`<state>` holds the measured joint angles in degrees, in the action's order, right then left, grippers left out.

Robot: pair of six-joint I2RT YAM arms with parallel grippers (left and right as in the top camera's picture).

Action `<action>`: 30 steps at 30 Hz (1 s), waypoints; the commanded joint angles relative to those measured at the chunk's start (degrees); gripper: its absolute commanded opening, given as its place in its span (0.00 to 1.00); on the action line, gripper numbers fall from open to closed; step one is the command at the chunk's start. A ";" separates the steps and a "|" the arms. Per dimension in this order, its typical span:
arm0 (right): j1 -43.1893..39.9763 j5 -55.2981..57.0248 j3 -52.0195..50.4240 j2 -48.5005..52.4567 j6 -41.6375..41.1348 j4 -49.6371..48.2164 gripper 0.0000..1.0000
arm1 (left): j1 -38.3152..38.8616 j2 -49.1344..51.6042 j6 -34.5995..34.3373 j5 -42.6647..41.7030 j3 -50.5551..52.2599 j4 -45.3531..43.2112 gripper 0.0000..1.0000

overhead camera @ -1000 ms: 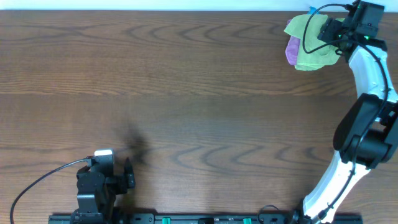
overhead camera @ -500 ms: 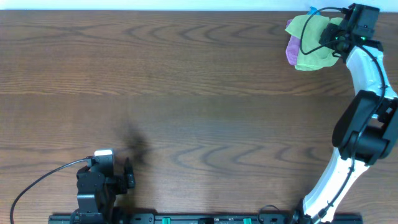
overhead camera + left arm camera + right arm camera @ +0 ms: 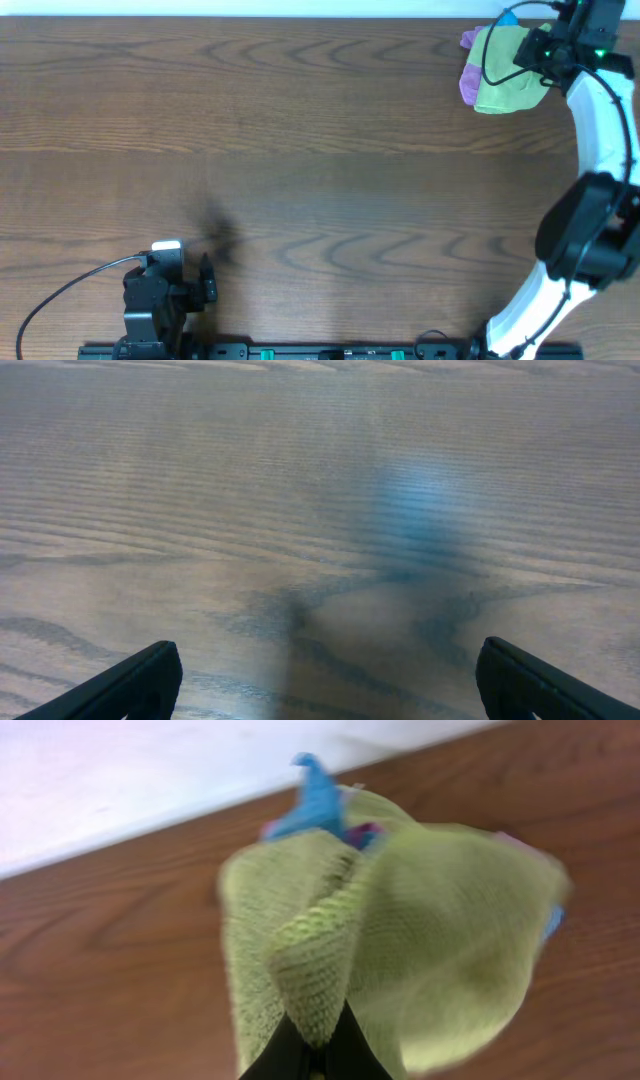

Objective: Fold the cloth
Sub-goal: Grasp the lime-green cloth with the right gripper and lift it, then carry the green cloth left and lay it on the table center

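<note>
Brown wood-grain table (image 3: 300, 150), white backdrop (image 3: 100, 780)

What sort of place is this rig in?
Probably a robotics lab bench: wood-grain tabletop, white-and-black robot arm mounted on a black base rail, lime-green terry cloth as the test item.

We note the cloth (image 3: 503, 72): lime-green, terry-textured, bunched, not flat. It sits at the far right corner of the surface (image 3: 300, 150), over a purple cloth (image 3: 468, 82) and a blue cloth (image 3: 315, 800). One fold stands up as a ridge, pinched in the closed right tool (image 3: 315, 1052).
</note>
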<state>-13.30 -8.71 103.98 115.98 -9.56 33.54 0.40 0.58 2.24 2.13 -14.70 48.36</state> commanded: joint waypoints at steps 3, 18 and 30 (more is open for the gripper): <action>3.98 -0.57 1.03 -7.61 1.75 5.77 0.02 | -0.04 -0.37 1.22 1.90 1.01 3.39 0.95; 17.46 0.35 1.01 -20.00 5.84 36.46 0.02 | -0.04 -0.37 1.22 1.90 1.01 3.39 0.95; 26.88 -5.09 0.87 -19.98 10.10 44.89 0.01 | -0.04 -0.37 1.22 1.90 1.01 3.39 0.95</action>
<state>10.35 -11.00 104.20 96.31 -1.39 77.43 0.40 0.58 2.39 2.13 -14.70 48.36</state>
